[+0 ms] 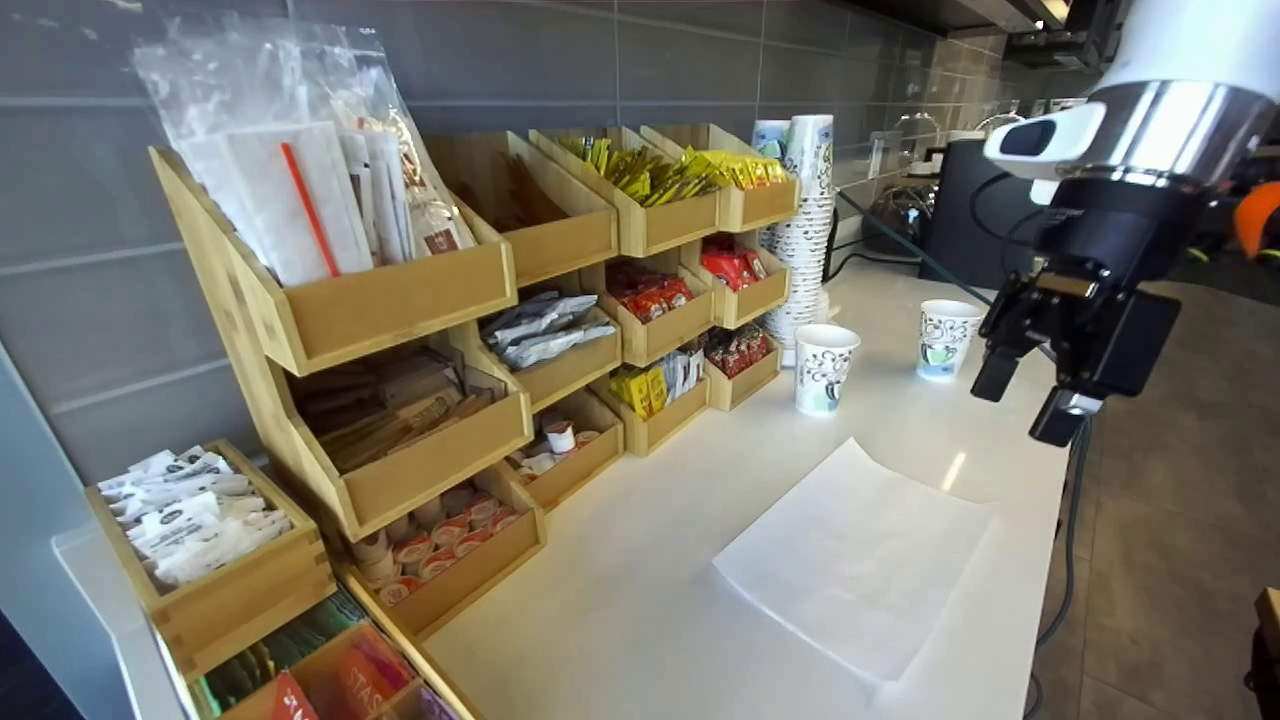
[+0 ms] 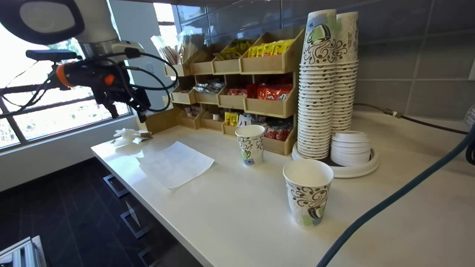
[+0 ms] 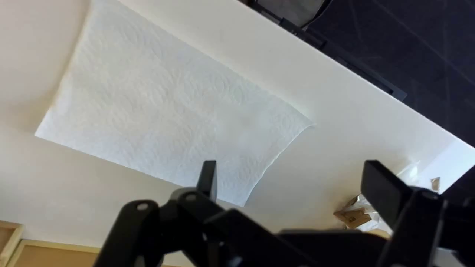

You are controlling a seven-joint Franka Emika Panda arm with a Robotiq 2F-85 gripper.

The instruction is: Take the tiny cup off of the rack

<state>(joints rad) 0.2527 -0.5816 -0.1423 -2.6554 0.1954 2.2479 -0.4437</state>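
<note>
The tiny cup (image 1: 560,437), pale with a reddish top, stands above the other contents of a bottom-row bin in the plywood rack (image 1: 405,308). In an exterior view the cup (image 2: 216,117) appears as a small white spot low in the rack (image 2: 264,64). My gripper (image 1: 1022,405) hangs over the counter, well away from the rack and higher than the cup. Seen from the wrist, the gripper (image 3: 289,172) has its fingers wide apart with nothing between them. Both the tiny cup and most of the rack lie outside the wrist view.
A white paper sheet (image 1: 860,560) lies on the counter. Two paper cups (image 2: 250,144) stand near the rack, beside tall cup stacks (image 2: 319,92) and lids (image 2: 350,148). More small tubs (image 1: 440,545) fill a neighbouring bottom bin. Crumpled wrappers (image 2: 130,135) sit at the far counter end.
</note>
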